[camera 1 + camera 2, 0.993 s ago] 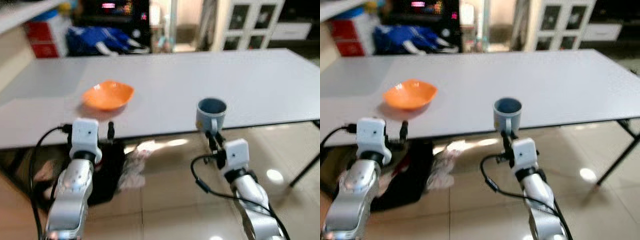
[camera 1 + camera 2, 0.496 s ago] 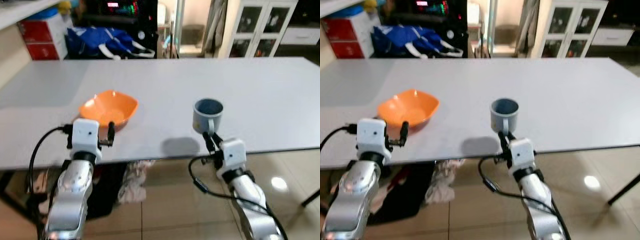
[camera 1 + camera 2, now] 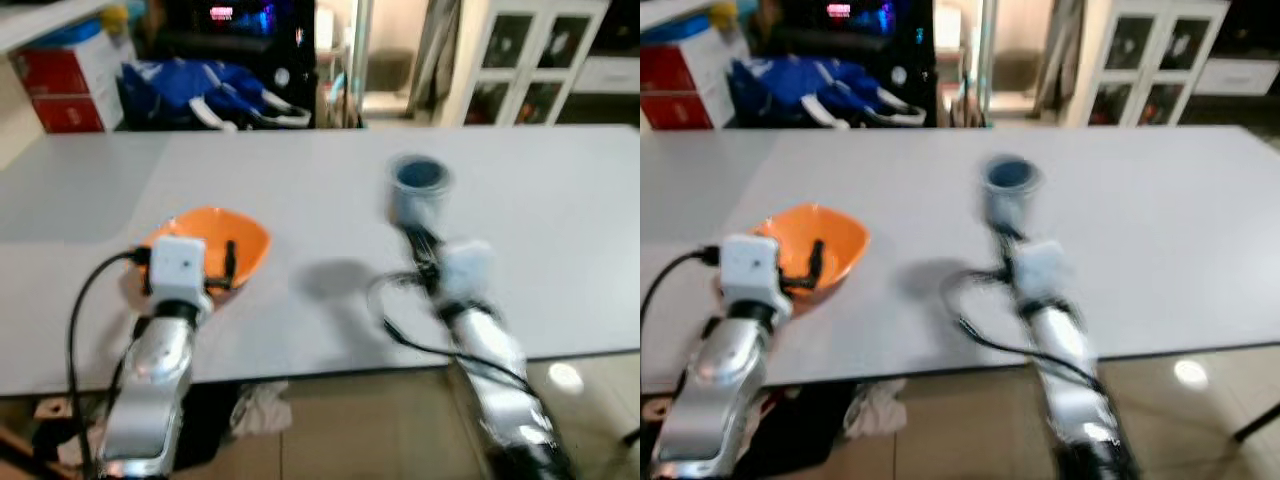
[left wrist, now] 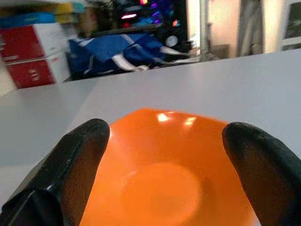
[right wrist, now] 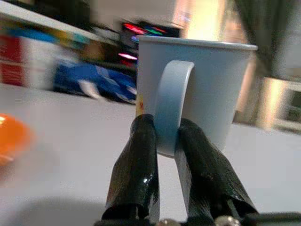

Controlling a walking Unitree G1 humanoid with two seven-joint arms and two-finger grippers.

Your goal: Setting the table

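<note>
My left pincer [image 4: 164, 183] is spread wide around the orange bowl [image 3: 205, 245], one finger [image 4: 70, 165] on each side of it, the bowl at the near left of the grey tabletop [image 3: 330, 300]. My right pincer [image 5: 162, 155] is clenched on the handle of the blue mug [image 5: 200, 96], upright above the middle of the tabletop. Beyond the far edge lie a blue bag [image 3: 215, 90] and red boxes [image 3: 65, 85].
</note>
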